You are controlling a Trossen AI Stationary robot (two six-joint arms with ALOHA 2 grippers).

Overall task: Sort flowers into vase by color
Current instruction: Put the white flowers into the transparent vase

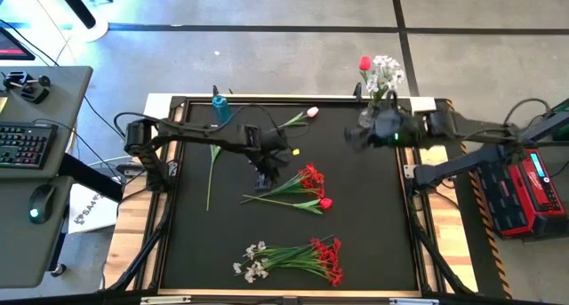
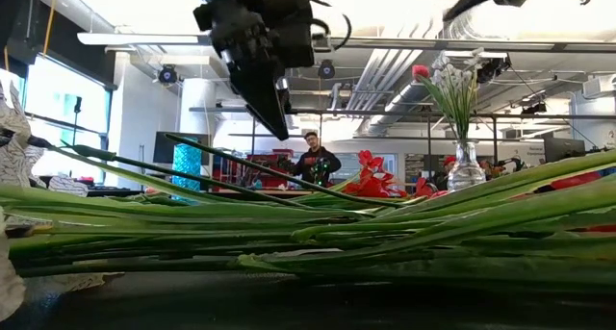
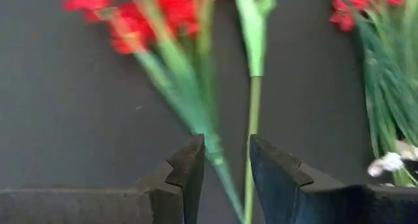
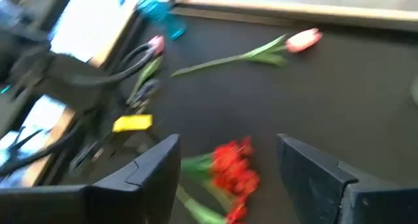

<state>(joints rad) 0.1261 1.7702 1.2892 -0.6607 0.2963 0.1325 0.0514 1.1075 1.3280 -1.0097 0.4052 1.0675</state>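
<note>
My left gripper [image 1: 269, 173] [image 3: 226, 165] hovers open, with a narrow gap, over the stem end of a red-bloomed bunch [image 1: 309, 182] lying on the black mat. In the left wrist view two green stems [image 3: 251, 119] run through the gap; whether a finger touches them, I cannot tell. The low view shows its fingertips [image 2: 279, 128] above the table. My right gripper [image 1: 356, 138] [image 4: 228, 165] is wide open and empty beside the glass vase [image 1: 378, 109], which holds a red rose [image 1: 364, 64] and white blossoms [image 1: 388, 72].
A blue vase [image 1: 220, 108] stands at the mat's far edge. One pink-white tulip [image 1: 302, 116] lies near it and another long stem [image 1: 212, 167] lies to the left. A mixed white and red bunch [image 1: 293, 259] lies near the front edge. A small yellow piece [image 1: 294, 151] is on my left arm.
</note>
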